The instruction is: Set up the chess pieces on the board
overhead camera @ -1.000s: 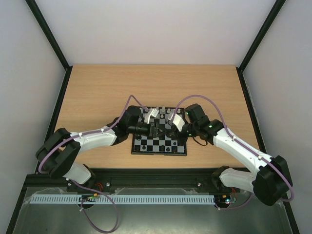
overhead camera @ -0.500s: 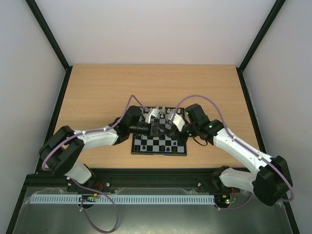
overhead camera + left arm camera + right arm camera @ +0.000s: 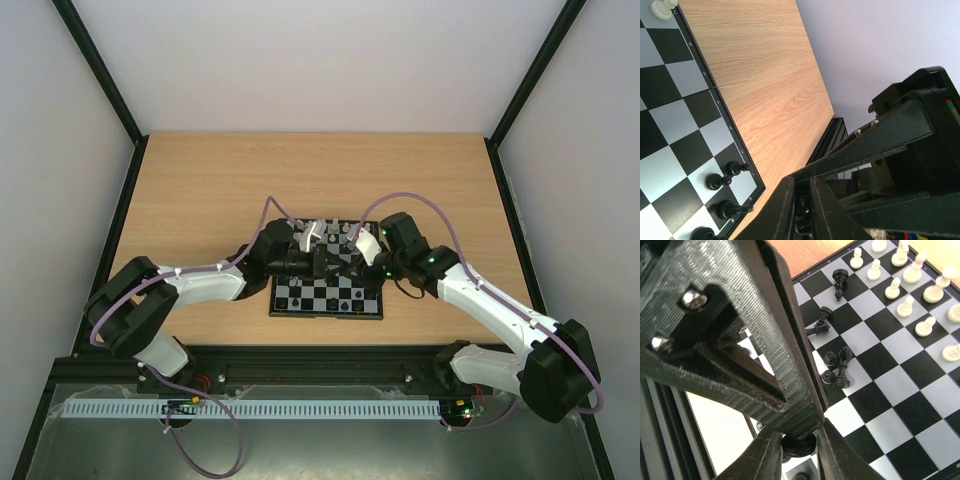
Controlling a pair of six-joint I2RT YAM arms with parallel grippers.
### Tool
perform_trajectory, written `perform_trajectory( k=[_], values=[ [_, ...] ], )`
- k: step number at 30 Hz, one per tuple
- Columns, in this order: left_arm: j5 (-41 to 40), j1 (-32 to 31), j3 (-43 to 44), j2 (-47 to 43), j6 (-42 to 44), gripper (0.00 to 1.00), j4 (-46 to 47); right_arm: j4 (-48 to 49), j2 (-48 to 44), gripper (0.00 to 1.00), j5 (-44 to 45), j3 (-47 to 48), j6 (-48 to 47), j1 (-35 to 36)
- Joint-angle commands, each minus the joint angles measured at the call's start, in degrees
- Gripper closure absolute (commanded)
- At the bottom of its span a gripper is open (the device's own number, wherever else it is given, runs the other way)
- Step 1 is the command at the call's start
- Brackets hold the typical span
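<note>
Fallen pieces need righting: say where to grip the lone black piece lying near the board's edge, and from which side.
Take the toppled black piece across its stem, between base and head, coming down from above with the jaws crosswise to its length. It lies flat on the board, apart from the heap of black pieces, so both sides look free.

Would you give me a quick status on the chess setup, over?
Left fingers and right fingers both shut on one black piece over the board. Several toppled black pieces mid-board.

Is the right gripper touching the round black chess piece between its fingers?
Touching: the right wrist view shows both fingers against the round black chess piece.
</note>
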Motion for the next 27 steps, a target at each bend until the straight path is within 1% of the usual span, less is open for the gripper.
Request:
perform_trajectory(
  k=[1,4,6,8,10,11,15,18,20,27],
  values=[
    [-1.10,-2.10,2.09,-1.29,3.66,0.92,-2.80,3.89,-0.60,0.75,1.54,-0.27,1.22,-0.24],
    [-7.34,-2.11,3.12,-4.39,9.95,0.93,-11.88,3.26,-3.45,0.58,1.71,-1.04,0.38,-1.51],
    [-13.66,-2.34,3.58,-7.21,15.21,0.93,-19.36,3.27,-5.41,0.49,1.17,-1.54,0.74,-3.67],
    [-23.00,-3.51,3.52,-10.87,19.89,0.93,-25.09,2.99,-6.12,0.46,0.43,-1.39,0.94,-5.25],
    [-35.81,-6.76,3.26,-14.38,24.56,0.93,-29.32,3.29,-6.19,0.45,1.65,-1.37,1.11,-5.64],
    [-40.12,-8.37,2.61,-15.45,26.42,0.93,-30.14,3.59,-6.17,0.44,3.03,-1.44,1.21,-5.71],
    [-51.15,-13.74,-1.38,-18.10,29.14,0.93,-30.75,5.83,-5.93,0.44,10.56,-1.98,2.11,-6.03],
    [-57.06,-16.73,-2.71,-18.16,29.29,0.93,-31.57,6.08,-5.28,0.44,11.58,-2.21,2.14,-6.35],
    [-59.03,-17.51,-2.52,-17.27,28.98,0.93,-33.62,6.01,-4.99,0.44,11.29,-2.22,2.10,-6.43],
    [-59.13,-17.63,-1.28,-13.19,28.08,0.93,-38.45,5.30,-3.83,0.44,9.43,-2.33,1.24,-6.44]
  ],
)
